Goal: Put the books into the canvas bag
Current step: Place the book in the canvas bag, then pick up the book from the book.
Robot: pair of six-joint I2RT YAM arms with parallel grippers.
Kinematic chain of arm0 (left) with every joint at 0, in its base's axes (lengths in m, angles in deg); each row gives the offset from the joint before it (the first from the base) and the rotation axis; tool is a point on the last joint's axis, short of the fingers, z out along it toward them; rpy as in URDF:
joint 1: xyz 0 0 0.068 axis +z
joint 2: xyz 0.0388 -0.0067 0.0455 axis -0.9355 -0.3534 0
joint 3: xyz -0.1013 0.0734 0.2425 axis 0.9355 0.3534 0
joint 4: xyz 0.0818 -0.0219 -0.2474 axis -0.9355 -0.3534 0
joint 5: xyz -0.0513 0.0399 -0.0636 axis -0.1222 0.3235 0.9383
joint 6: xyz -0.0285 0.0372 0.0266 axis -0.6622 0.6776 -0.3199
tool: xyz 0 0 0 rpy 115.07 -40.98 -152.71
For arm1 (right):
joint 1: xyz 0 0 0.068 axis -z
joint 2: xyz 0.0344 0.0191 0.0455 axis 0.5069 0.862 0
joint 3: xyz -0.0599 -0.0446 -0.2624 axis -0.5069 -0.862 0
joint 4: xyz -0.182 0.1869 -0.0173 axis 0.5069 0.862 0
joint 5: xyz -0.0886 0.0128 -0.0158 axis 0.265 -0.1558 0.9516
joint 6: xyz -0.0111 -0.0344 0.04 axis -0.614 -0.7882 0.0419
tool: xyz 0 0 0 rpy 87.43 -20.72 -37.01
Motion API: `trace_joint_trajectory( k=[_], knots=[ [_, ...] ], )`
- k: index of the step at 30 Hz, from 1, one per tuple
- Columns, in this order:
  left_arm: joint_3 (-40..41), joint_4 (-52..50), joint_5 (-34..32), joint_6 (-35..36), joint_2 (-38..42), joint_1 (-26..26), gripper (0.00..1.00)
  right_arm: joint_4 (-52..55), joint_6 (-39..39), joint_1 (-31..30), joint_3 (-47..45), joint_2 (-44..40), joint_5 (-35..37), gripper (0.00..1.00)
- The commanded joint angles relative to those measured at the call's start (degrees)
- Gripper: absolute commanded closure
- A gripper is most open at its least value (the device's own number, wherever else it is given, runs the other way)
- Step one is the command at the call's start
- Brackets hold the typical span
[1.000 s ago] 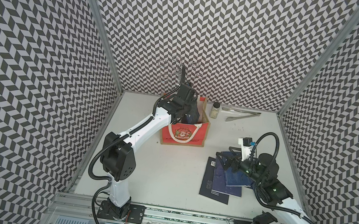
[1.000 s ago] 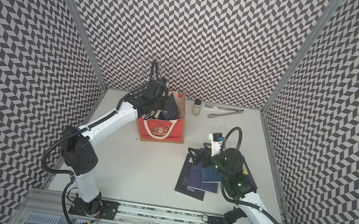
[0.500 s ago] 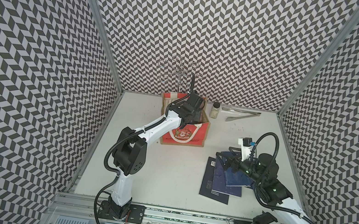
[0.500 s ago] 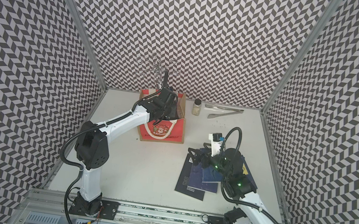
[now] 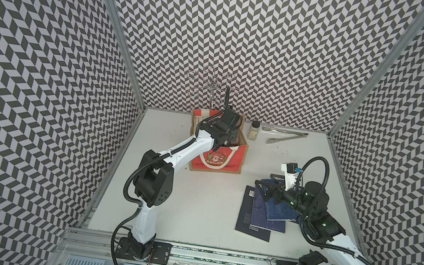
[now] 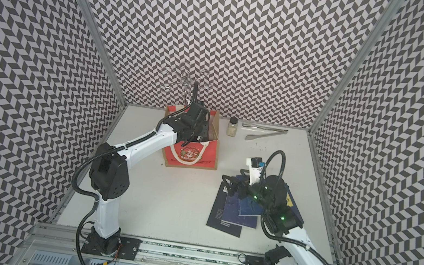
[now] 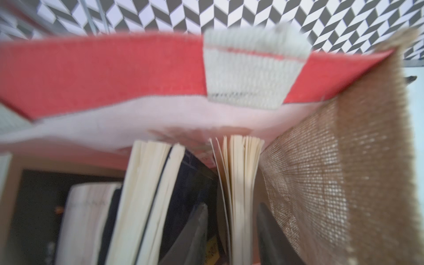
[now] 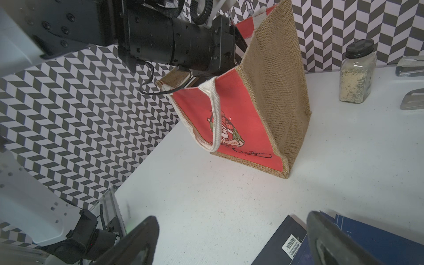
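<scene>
So the left claw [image 7: 231, 206] had just loosened up. A moment before, it was pinched tight above the canvas bag [image 5: 229, 161]. By this point it had dipped down inside the bag's mouth and its jaws stood apart. A paperback [image 7: 241, 174] stood on edge between them, pages fanning out, right against the jute side. Looked to me like a drop-off, so that one's delivered, next to a few other books [image 7: 149, 195] already upright in there.

The right claw [image 5: 267, 182] hadn't budged. It was spread wide and empty, hovering just over the navy pile [image 5: 272, 219], which still lay overlapped on the tabletop [image 5: 192, 215], well apart from the bag. My guess is several books were still left to move, and that pile was next.

The tabletop was plain white and a bit scuffed. Along the back sat a spice jar [image 5: 254, 130] and metal tongs [image 5: 290, 132], with a wire rack [image 5: 211, 84] behind the bag. Chevron walls [image 5: 41, 85] closed in three sides.
</scene>
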Motion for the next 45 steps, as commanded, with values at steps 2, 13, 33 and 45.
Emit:
trace_joint_trajectory(
  k=[2,13,33,45],
  knots=[
    [-1.7,0.7,1.1,-0.3,3.1,0.3,0.57,-0.7,-0.5,0.3,0.0,0.9,2.8,0.01],
    [1.8,-1.4,8.3,1.4,16.8,-0.1,0.18,6.1,10.3,17.1,-2.1,8.4,6.6,0.01],
    [51.6,27.4,43.1,-6.4,44.3,-16.9,0.0,9.6,15.6,23.0,-10.5,13.2,5.9,0.0],
    [56.6,46.3,48.6,-16.2,24.9,-17.2,0.0,5.6,13.6,22.6,-14.0,10.1,-2.1,0.01]
  ],
)
